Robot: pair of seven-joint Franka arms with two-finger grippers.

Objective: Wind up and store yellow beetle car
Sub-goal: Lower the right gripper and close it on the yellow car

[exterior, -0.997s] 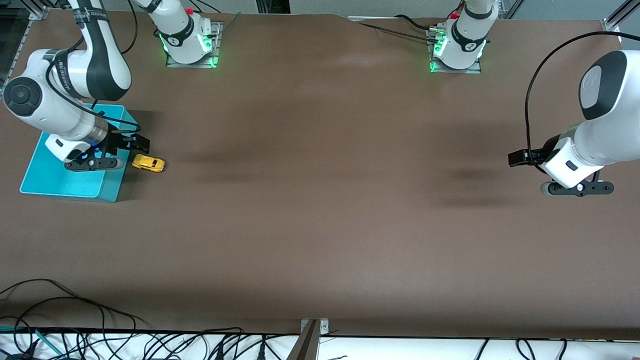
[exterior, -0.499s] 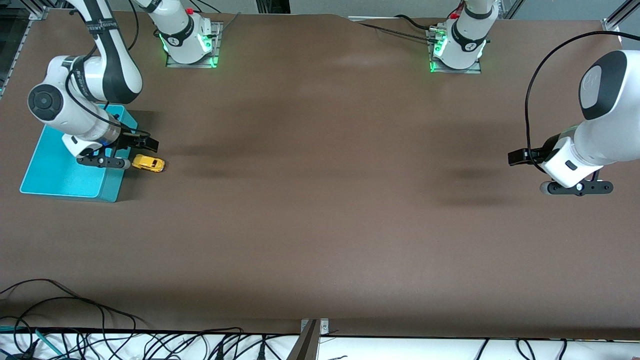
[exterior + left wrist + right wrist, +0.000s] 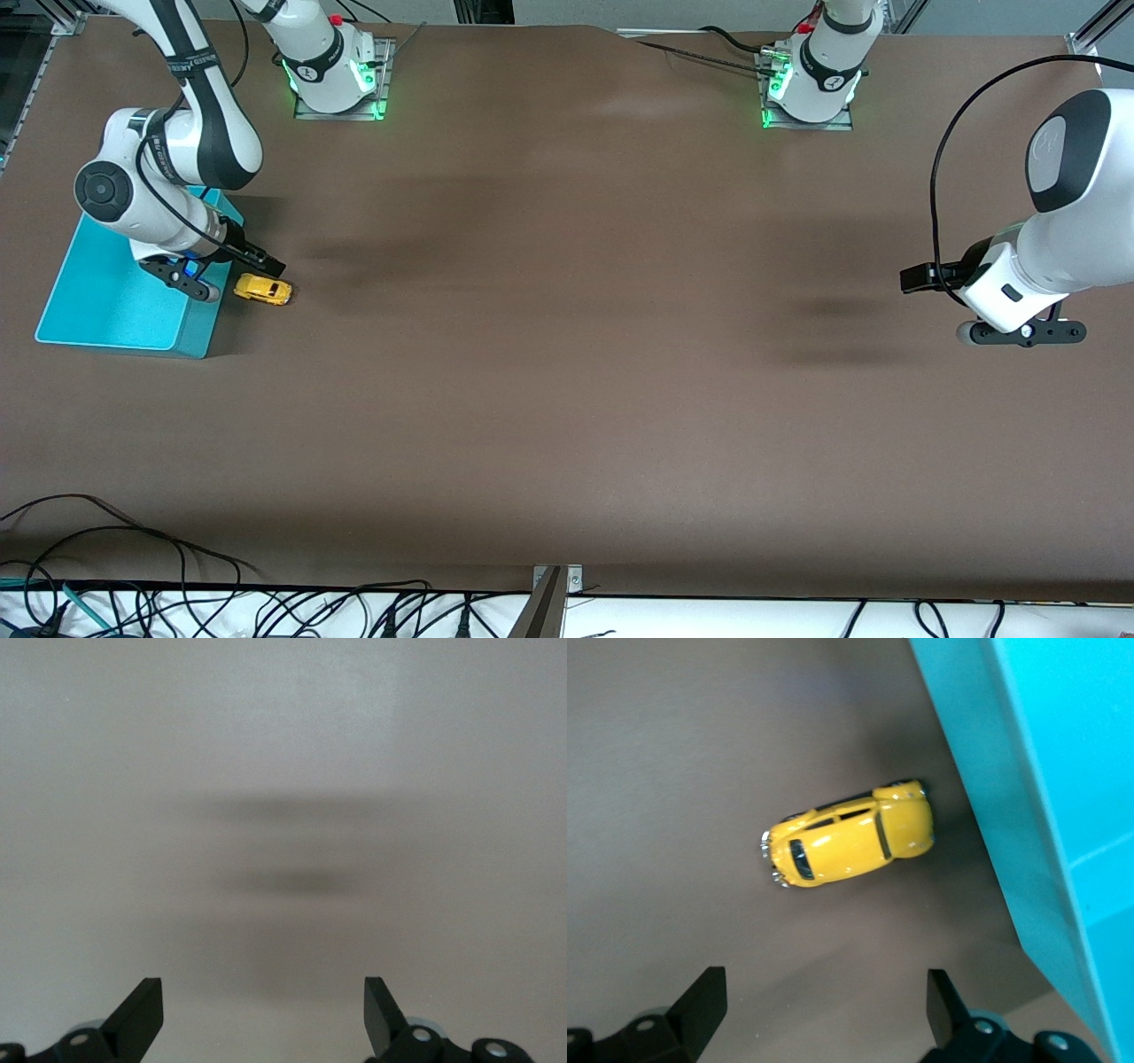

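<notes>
The yellow beetle car [image 3: 262, 290] [image 3: 849, 844] stands on the brown table right beside the teal bin [image 3: 106, 306] [image 3: 1045, 771], on the side toward the table's middle. My right gripper [image 3: 188, 278] [image 3: 824, 1010] hangs open over the bin's wall next to the car, with nothing between its fingers; the car is apart from them. My left gripper [image 3: 1023, 332] [image 3: 263, 1014] waits open over bare table at the left arm's end.
The teal bin holds nothing that shows. Both arm bases [image 3: 335, 80] [image 3: 811, 84] stand along the table's edge farthest from the front camera. Cables [image 3: 133, 567] lie off the table's nearest edge.
My right arm has lowered and turned its gripper, shifting it slightly toward the car. The car and the left arm have not moved.
</notes>
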